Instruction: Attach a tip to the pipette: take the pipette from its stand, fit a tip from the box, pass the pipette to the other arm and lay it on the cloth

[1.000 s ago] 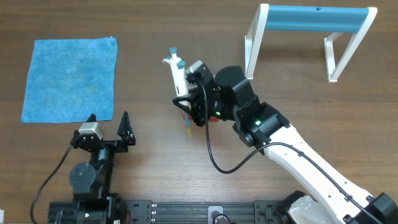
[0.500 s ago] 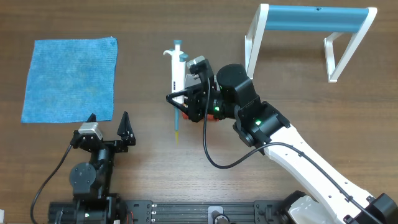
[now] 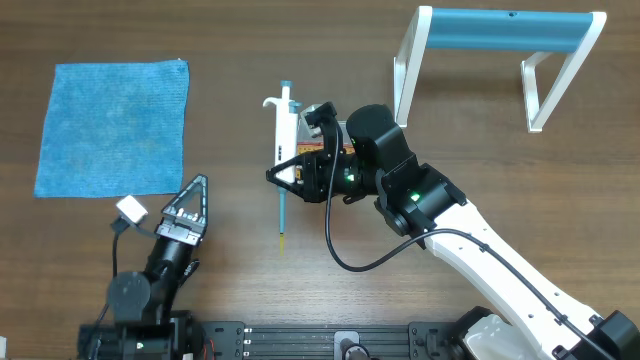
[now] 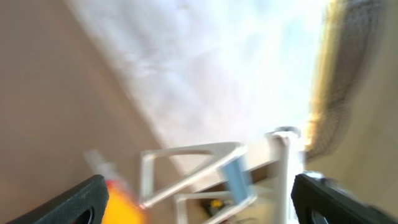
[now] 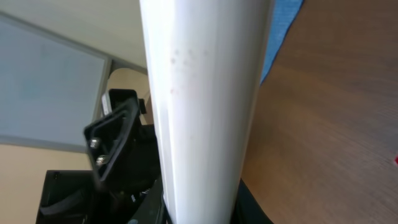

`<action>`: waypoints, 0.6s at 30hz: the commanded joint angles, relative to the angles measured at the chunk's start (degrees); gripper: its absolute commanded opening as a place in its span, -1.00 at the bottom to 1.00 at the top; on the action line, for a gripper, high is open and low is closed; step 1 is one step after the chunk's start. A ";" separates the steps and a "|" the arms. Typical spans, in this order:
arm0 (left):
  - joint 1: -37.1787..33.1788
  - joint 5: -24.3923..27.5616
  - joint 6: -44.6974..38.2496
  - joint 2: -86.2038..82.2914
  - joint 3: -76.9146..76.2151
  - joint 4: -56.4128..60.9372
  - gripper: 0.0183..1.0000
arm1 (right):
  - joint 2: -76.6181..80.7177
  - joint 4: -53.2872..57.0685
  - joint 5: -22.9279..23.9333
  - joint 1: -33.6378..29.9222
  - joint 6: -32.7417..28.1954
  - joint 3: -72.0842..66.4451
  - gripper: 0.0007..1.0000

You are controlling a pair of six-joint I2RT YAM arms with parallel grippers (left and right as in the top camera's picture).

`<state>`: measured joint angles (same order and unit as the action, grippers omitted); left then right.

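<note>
Fingers [image 3: 283,176] of the right gripper [image 3: 287,166] clamp the white body of the pipette [image 3: 284,128]. It hangs above the table [image 3: 250,290], between the cloth [image 3: 112,128] and the stand [image 3: 500,30], with a tip [image 3: 282,236] fitted. Judged step: handover. The left gripper [image 3: 190,203] is spread wide near the cloth and must grasp the body clear of the right fingers. The tip box [image 3: 346,150] lies mostly under the right arm. Whether the tip is fully seated cannot be told.

The cloth [image 3: 112,130] is plain light blue. The pipette [image 3: 284,135] has a white body, a blue plunger and shaft, and a yellow tip [image 3: 282,240]. The stand [image 3: 505,30] is white with 1 blue bar. The table [image 3: 250,290] is brown woodgrain. The right arm [image 3: 500,270] is white and black.
</note>
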<state>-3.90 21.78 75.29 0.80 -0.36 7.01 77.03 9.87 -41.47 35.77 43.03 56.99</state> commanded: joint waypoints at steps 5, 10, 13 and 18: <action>0.17 20.72 8.00 13.90 -1.73 16.87 0.91 | -0.20 -1.01 -9.77 0.33 -1.27 1.20 -0.85; 0.17 32.20 7.78 28.17 -5.88 30.84 0.91 | -0.20 -1.40 -14.47 0.33 -1.25 1.20 -0.85; 0.17 39.41 7.19 37.73 -10.36 41.13 0.91 | -0.20 -1.40 -14.97 0.31 -1.27 1.20 -0.84; 0.42 46.88 7.17 50.73 -17.99 49.83 0.91 | -0.20 -1.42 -15.39 0.22 -1.29 1.20 -0.85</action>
<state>-3.90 59.72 82.78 44.34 -12.95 54.08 77.06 8.88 -54.65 35.77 42.76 56.99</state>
